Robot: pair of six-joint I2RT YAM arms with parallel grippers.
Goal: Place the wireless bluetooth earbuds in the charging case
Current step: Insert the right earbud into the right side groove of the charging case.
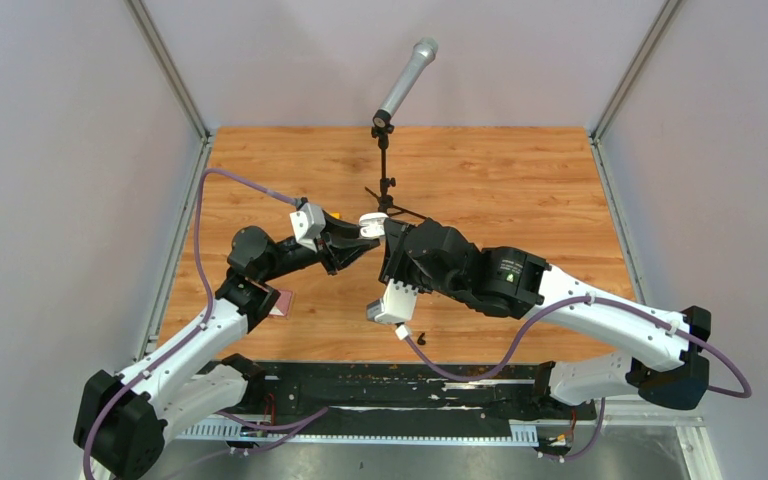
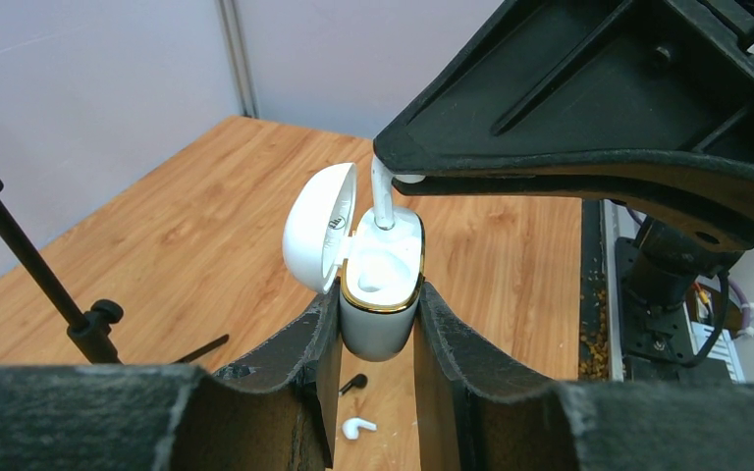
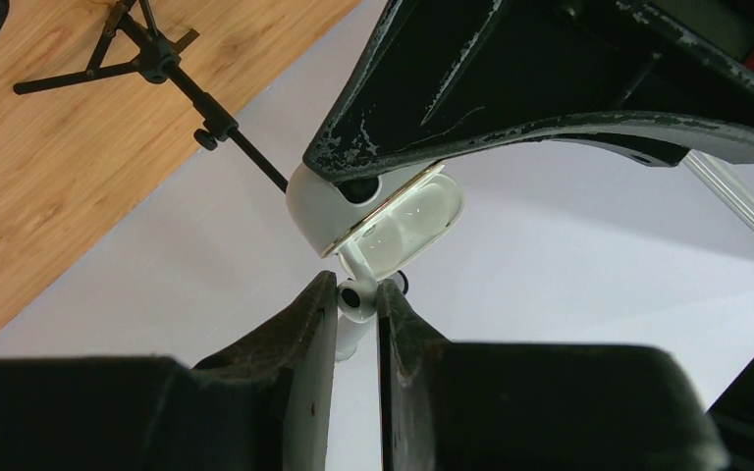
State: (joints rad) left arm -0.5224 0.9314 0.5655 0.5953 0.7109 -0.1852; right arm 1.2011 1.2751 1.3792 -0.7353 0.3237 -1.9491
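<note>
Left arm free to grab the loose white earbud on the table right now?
Probably not. The left gripper is shut on the open charging case, so its fingers are occupied. The loose white earbud lies on the table below it.

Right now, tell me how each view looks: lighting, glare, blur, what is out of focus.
Top external: even light, sharp, only soft shadows on the table. Left wrist: white charging case and white earbud in focus, the case's inside washed out, the near left fingers blurred. Right wrist: the right fingers soft, case bright and low in contrast against the pale wall.
</note>
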